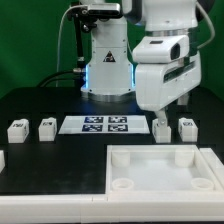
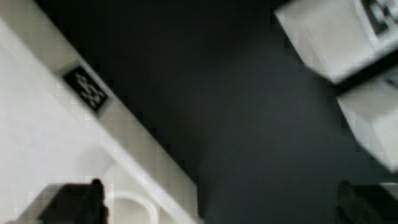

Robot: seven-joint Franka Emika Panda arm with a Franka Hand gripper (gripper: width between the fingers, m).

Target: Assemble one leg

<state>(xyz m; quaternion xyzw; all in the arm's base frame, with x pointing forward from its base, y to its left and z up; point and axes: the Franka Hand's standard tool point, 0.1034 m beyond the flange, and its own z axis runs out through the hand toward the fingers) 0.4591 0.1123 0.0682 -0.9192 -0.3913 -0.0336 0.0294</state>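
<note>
Four small white legs stand in a row on the black table: two at the exterior view's left (image 1: 17, 128) (image 1: 46, 127) and two at its right (image 1: 161, 127) (image 1: 187, 127). My gripper (image 1: 168, 108) hangs just above the right pair, nearest the inner one. In the wrist view the gripper (image 2: 221, 205) is open and empty, its dark fingertips (image 2: 71, 204) far apart. Two blurred white legs (image 2: 347, 35) (image 2: 377, 108) show at that picture's edge. The large white tray (image 1: 160, 170) with round corner sockets lies in front; its tagged wall (image 2: 45, 130) shows in the wrist view.
The marker board (image 1: 108, 125) lies between the two pairs of legs. The arm's base (image 1: 108, 65) stands behind it, with cables at the back left. A white piece (image 1: 2, 160) shows at the exterior view's left edge.
</note>
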